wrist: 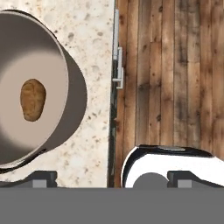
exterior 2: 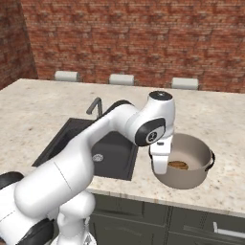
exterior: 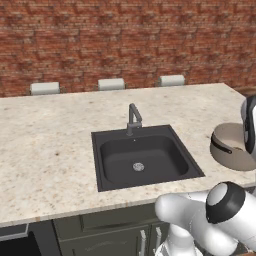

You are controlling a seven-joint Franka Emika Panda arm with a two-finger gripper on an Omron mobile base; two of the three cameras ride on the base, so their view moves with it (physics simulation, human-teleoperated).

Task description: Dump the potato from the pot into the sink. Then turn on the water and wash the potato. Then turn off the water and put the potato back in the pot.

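Potato (wrist: pixel 33 99) lies inside pot (exterior 2: pixel 191 179), on counter (exterior: pixel 45 150) right of sink (exterior: pixel 107 170). Gripper (wrist: pixel 111 179) hovers over pot's near rim, fingers spread.

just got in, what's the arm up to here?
Early stage. The potato lies inside the pot, which stands on the counter right of the sink. The arm's hand hangs over the pot's near rim, by the counter edge; the gripper holds nothing, and I can't tell whether it is open. The sink basin holds just its drain, and no water runs from the faucet. Nothing dumped yet.
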